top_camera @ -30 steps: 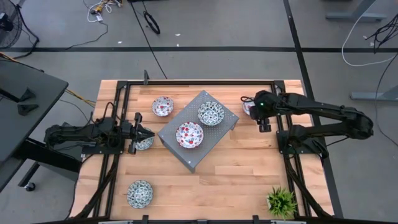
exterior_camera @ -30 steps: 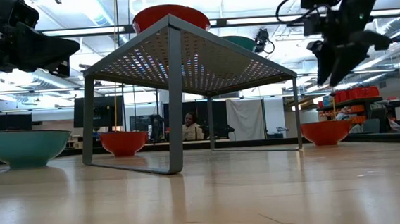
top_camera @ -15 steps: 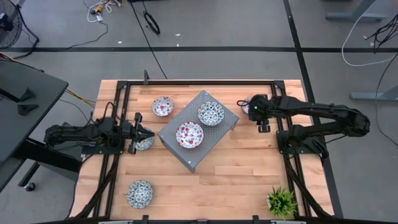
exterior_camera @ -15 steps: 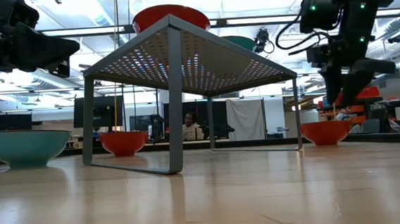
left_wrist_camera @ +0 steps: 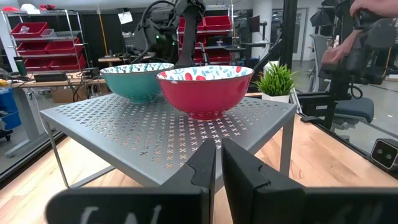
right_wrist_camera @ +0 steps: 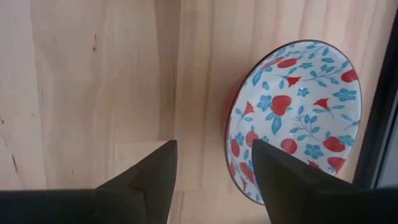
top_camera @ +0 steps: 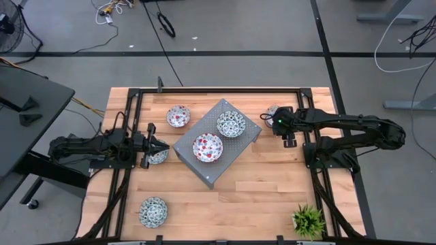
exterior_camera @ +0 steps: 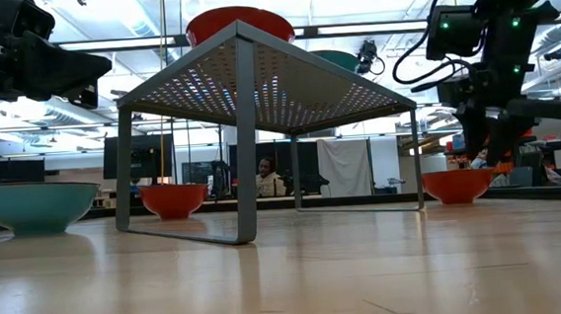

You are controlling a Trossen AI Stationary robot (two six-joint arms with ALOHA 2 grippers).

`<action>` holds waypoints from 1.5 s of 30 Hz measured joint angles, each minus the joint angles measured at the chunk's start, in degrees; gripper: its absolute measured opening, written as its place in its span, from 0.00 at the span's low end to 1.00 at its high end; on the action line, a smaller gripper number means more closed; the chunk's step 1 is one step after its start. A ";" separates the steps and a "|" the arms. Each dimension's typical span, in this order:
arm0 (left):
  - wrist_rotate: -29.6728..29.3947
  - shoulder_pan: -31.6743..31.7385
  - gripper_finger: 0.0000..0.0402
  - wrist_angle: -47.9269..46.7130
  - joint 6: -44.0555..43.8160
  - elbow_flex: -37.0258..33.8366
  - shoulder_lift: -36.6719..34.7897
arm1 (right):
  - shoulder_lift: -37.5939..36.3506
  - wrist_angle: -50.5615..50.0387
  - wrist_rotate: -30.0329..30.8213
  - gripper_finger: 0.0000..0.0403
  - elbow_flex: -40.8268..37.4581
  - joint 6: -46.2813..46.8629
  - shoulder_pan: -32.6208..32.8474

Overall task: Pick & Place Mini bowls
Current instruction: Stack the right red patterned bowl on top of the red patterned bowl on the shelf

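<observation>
Six mini bowls show. On the grey perforated stand (top_camera: 216, 141) sit a red-patterned one (top_camera: 208, 148) and a teal one (top_camera: 231, 124). The others rest on the table: a red one (top_camera: 178, 116) at the far left, a teal one (top_camera: 153, 211) at the near left, a teal one (top_camera: 157, 157) under my left gripper (top_camera: 163, 146), and a red one (right_wrist_camera: 298, 118) at the far right. My left gripper (left_wrist_camera: 218, 163) is shut, level, facing the stand. My right gripper (right_wrist_camera: 214, 168) hangs open, pointing down just above that bowl's (exterior_camera: 458, 184) rim, one finger (right_wrist_camera: 283, 177) over the bowl, the other over bare wood.
A small potted plant (top_camera: 308, 221) stands at the near right corner. Black frame rails (top_camera: 315, 170) run along both sides and the far edge of the table. Bare wood lies in front of the stand. A person (exterior_camera: 265, 178) sits in the room behind.
My right gripper has sunk toward the red bowl at the far right and tipped more steeply downward, staying open. The bowls have not moved.
</observation>
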 joint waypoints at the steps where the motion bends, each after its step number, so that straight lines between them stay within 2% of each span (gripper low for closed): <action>1: 0.00 0.00 0.07 0.01 -0.01 -0.01 -0.01 | 0.02 0.21 -0.01 0.52 -0.01 -0.38 0.00; 19: 0.00 0.00 0.07 0.02 0.00 -0.02 -0.02 | 6.88 4.71 1.07 0.52 -0.01 0.28 -2.37; 45: 0.00 0.00 0.07 0.01 0.00 0.00 0.00 | 9.79 5.72 2.52 0.50 -0.01 0.02 -3.41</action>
